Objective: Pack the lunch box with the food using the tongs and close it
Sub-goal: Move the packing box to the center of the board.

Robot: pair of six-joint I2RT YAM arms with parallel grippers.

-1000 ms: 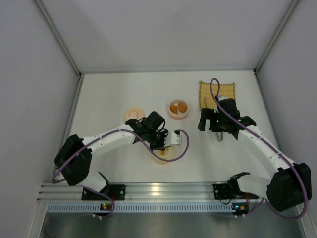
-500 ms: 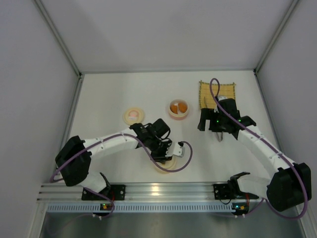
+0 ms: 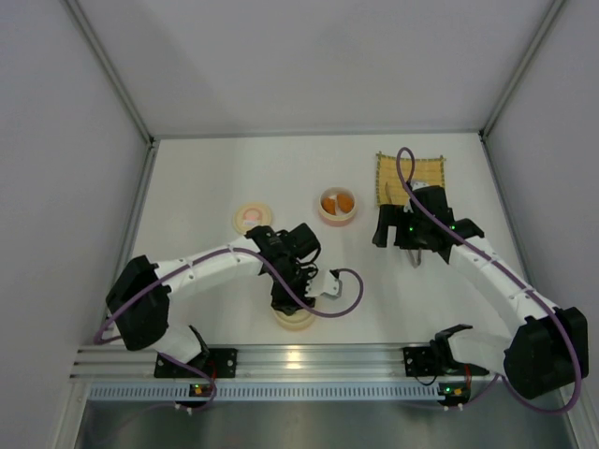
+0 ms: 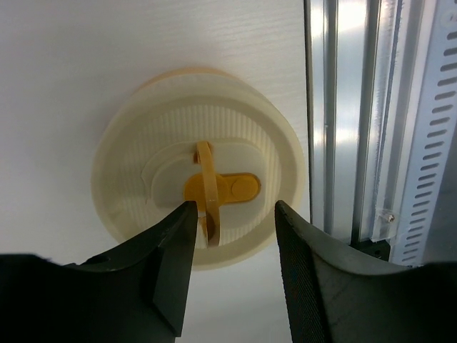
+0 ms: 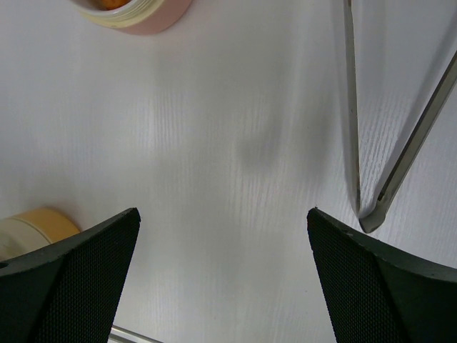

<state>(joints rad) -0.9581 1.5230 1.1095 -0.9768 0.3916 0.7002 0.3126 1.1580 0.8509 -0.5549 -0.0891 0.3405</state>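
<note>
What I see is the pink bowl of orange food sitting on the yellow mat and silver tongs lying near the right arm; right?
Not quite. The top view shows the pink bowl of orange food on the table, left of the yellow mat, not on it. The silver tongs do lie near the right arm.

Beyond the pink bowl [image 3: 337, 205] the table [image 3: 206, 178] lay open to the back wall [image 3: 318, 65]. Near its left sat the lid [image 3: 251, 217]. To its right the right arm [image 3: 487, 262] hung over the tongs [image 5: 350, 107], with the mat [image 3: 412, 172] behind. Nearer than the bowl, the left arm [image 3: 215, 262] crossed above the yellow bowl [image 3: 294, 321] beside the rail [image 3: 299, 357].
</note>
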